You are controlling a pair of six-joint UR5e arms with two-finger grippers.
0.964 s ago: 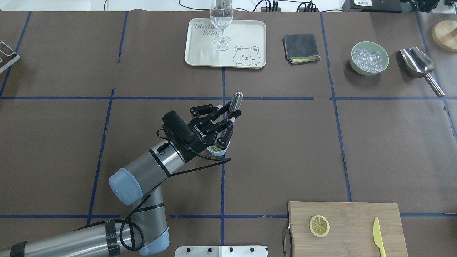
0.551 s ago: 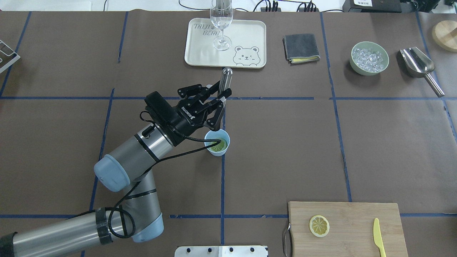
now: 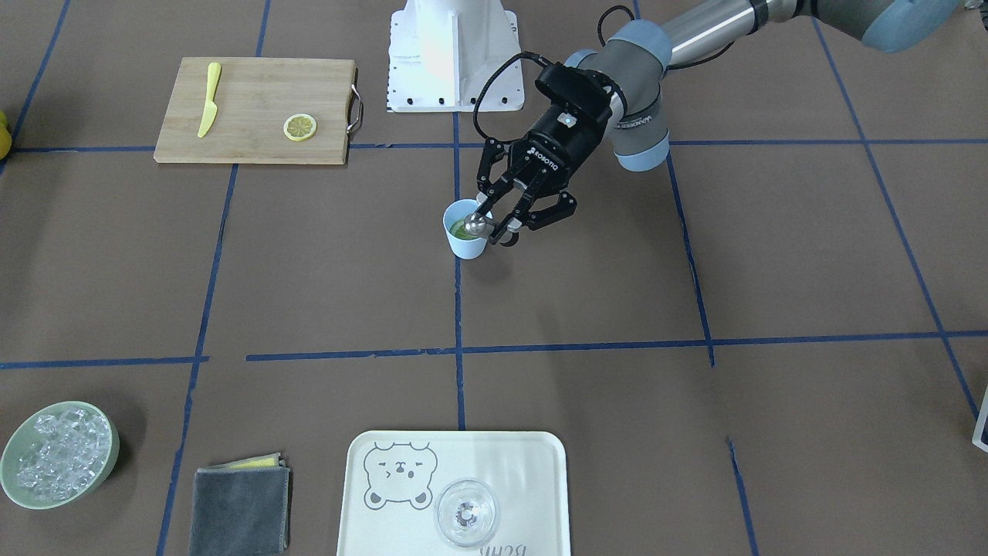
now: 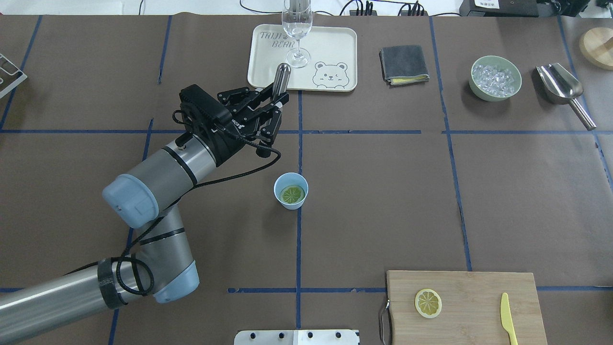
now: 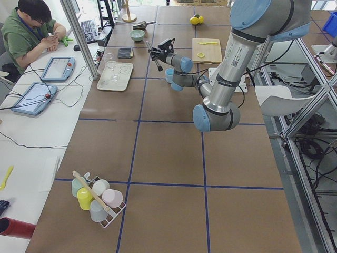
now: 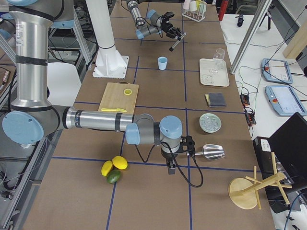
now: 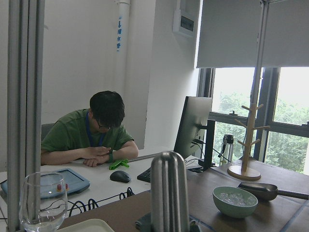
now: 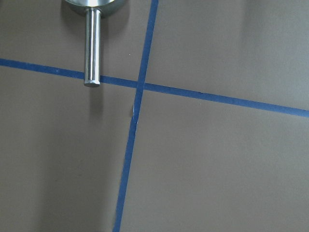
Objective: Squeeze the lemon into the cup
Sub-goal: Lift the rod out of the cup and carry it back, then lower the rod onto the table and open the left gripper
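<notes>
1. Left gripper (image 4: pixel 278 101): fingers closed on one blunt-ended cylindrical steel rod (image 4: pixel 282 75), held raised on the far side of the small light-blue tapered plastic cup (image 4: pixel 290 205), toward the robot's left and well apart from it.
2. Change noted: a second ago the rod stood down in the cup with the gripper over it. It has since lifted out and drawn off. Judged: the pressing stroke is over and the squeeze is done or nearly so.
3. Thin round yellow-green lemon slice (image 4: pixel 292 194): one, lying flat inside the cup.
4. Matching pale lemon slice (image 4: pixel 428 303): one, on the bamboo cutting board (image 4: pixel 479 292), on the cup's near side toward the robot's right. Slices in all: two.
5. Right gripper (image 6: pixel 170 167): low over the table, far to the cup's right. It is open.
6. Single items: one yellow plastic knife (image 4: pixel 507 311); one clear stemmed glass (image 4: pixel 297 28); one cream bear-print tray (image 4: pixel 335 48); one green bowl of ice (image 4: pixel 472 84); one steel scoop (image 4: pixel 560 86); one folded grey cloth (image 4: pixel 403 63).
</notes>
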